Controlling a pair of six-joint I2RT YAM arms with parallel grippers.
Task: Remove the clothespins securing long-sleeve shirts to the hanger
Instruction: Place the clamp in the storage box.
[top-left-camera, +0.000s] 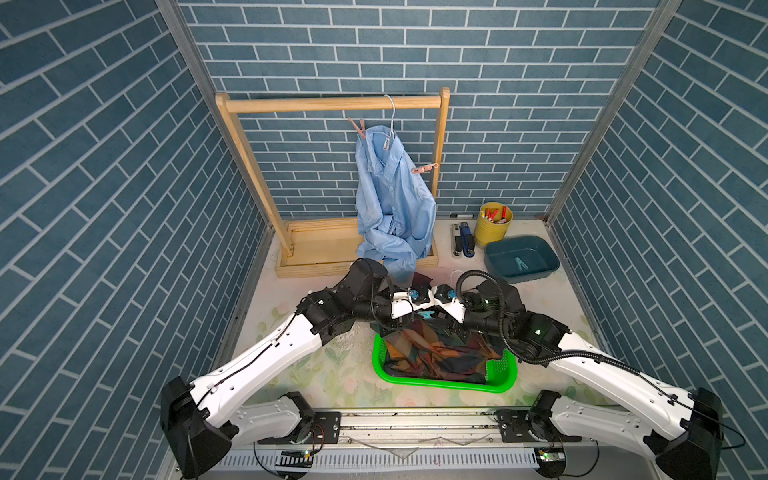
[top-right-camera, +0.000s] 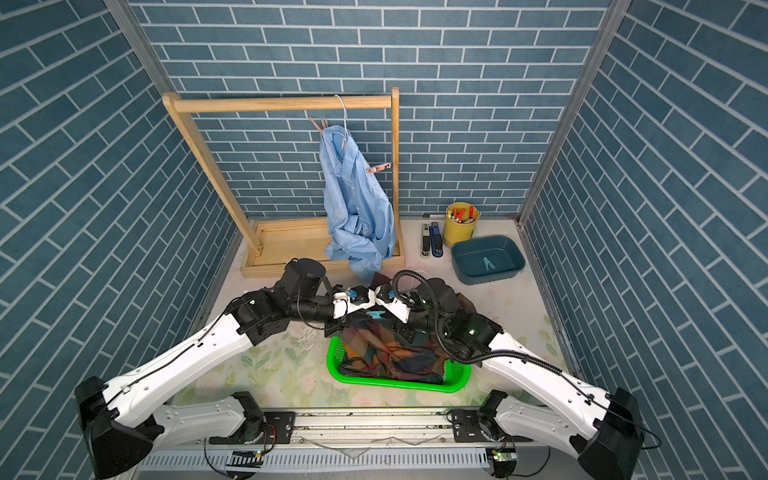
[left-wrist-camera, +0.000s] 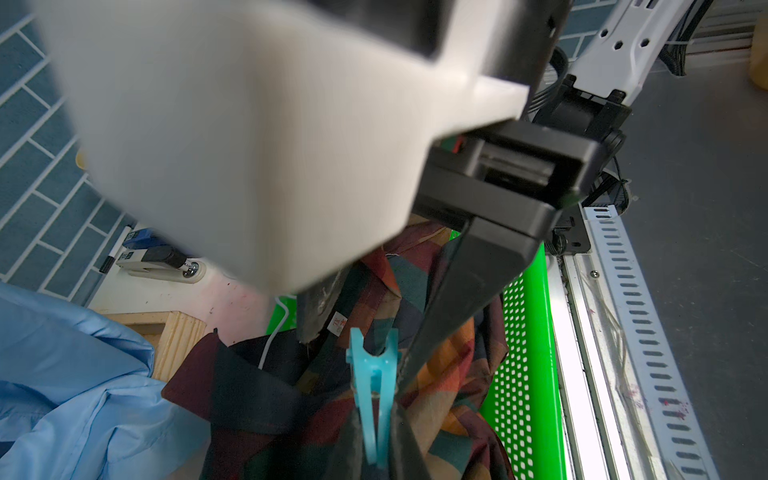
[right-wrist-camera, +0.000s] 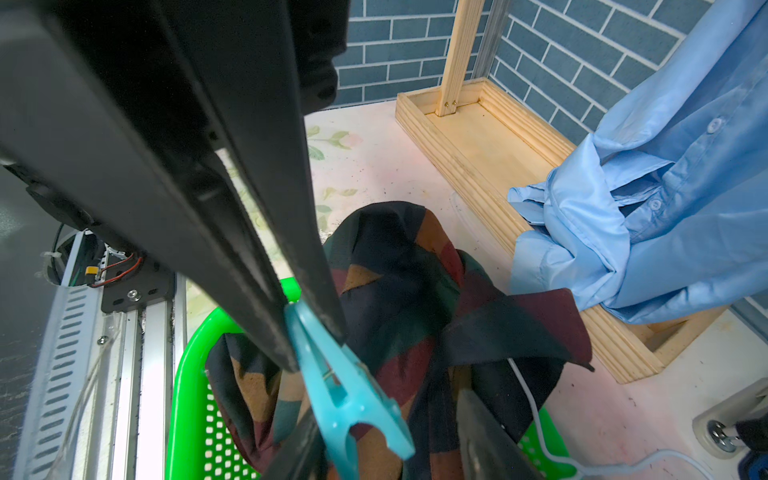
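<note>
A teal clothespin (top-left-camera: 424, 313) (left-wrist-camera: 371, 390) (right-wrist-camera: 345, 386) is held above the dark plaid shirt (top-left-camera: 436, 353) bunched in the green basket (top-left-camera: 436, 381). My left gripper (top-left-camera: 415, 316) (left-wrist-camera: 374, 461) is shut on the pin's narrow end. My right gripper (top-left-camera: 434, 313) (right-wrist-camera: 386, 453) stands open around its forked end: one finger touches the pin, the other is apart. The pale blue shirt (top-left-camera: 395, 199) hangs from a white hanger (top-left-camera: 390, 112) with two pink clothespins (top-left-camera: 358, 126) (top-left-camera: 424, 168) on it. Another teal clothespin (top-left-camera: 519, 262) lies in the blue tub (top-left-camera: 544, 249).
The wooden rack (top-left-camera: 332, 104) stands at the back, its base just behind the grippers. A yellow can (top-left-camera: 493, 224) of red and yellow sticks and two staplers (top-left-camera: 463, 241) sit at the back right beside the tub. Brick-pattern walls enclose three sides.
</note>
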